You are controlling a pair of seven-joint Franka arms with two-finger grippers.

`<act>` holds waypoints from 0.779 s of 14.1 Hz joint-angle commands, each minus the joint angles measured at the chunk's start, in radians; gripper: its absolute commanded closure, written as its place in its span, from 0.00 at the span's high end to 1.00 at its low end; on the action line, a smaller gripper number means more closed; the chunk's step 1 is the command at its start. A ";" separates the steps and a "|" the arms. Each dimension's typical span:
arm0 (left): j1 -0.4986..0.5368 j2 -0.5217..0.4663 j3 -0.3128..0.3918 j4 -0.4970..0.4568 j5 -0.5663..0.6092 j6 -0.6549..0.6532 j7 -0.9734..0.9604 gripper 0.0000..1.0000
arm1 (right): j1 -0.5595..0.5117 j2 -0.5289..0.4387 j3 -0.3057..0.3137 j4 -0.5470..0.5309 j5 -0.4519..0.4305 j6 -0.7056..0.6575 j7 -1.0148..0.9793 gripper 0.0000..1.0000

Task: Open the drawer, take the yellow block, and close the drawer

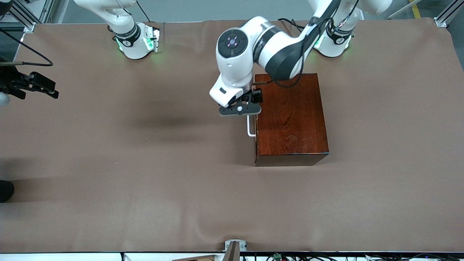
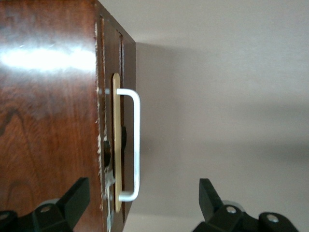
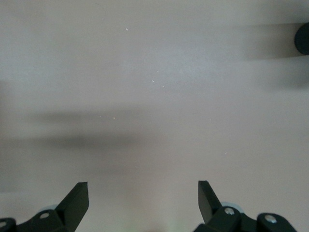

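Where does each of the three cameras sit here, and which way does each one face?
Front view: high across the table, facing both bases; shows the closed wooden box and left pincer over its white handle.
Left wrist view: on the left wrist, looking down at the handle between its open fingers.
Right wrist view: on the right wrist, facing bare tabletop; the waiting right pincer is open.
Shared: front and left wrist views both show the box and handle.

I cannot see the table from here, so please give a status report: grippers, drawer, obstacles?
Left gripper open, over the white handle. Right gripper open, waiting over bare table. Drawer shut; yellow block not visible. Nothing in the way.
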 commanded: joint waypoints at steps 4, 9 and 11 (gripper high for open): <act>-0.037 0.098 0.014 0.038 0.040 0.061 -0.014 1.00 | 0.000 0.002 -0.001 0.015 0.013 -0.015 0.031 1.00; -0.071 0.138 0.040 0.035 0.041 0.078 -0.039 1.00 | 0.000 0.002 -0.001 0.015 0.014 -0.015 0.031 1.00; -0.073 0.147 0.040 0.031 0.060 0.078 -0.037 1.00 | 0.000 0.002 -0.001 0.015 0.013 -0.013 0.031 1.00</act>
